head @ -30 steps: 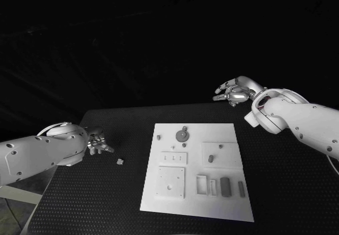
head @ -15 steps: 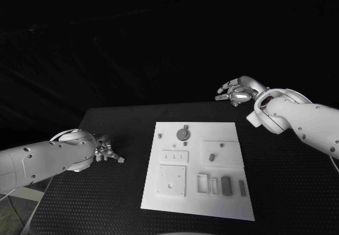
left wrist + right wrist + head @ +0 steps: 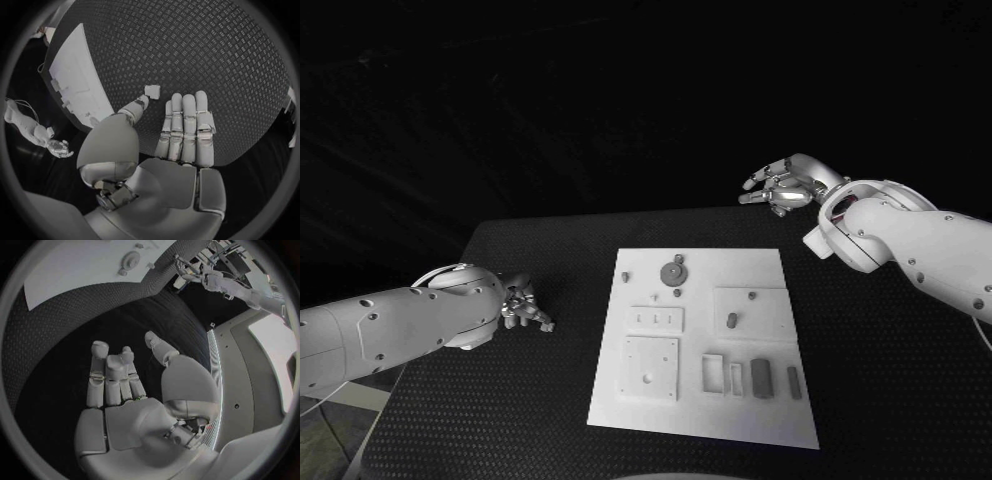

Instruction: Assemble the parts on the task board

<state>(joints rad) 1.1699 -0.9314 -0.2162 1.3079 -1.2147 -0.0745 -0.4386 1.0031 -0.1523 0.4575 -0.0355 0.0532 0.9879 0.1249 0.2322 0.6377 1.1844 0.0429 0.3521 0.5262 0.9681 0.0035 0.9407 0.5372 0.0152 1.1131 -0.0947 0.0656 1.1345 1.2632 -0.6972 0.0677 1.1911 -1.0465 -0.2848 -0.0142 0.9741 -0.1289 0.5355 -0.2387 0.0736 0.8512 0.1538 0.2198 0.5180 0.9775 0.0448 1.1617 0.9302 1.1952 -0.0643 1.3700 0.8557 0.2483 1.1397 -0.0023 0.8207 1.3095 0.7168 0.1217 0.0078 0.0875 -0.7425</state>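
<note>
White task board (image 3: 707, 350) sits mid-table on the black textured table (image 3: 488, 400), with small grey parts standing in it: a round one (image 3: 674, 274) up near its 12 o'clock end, a small oval one (image 3: 731, 321) in the square recess toward 3 o'clock, and a couple of upright bars (image 3: 760, 380) around 5 o'clock. Off at the board's 9 o'clock, the left hand (image 3: 521, 312) is down at the table surface; in the wrist view its thumb tip touches a loose little square part (image 3: 152, 91), long fingers straight beside it, not really gripping anything. Right hand (image 3: 783, 188) hovers past the table's far edge around 1 o'clock, fingers loosely apart, holding nothing.
</note>
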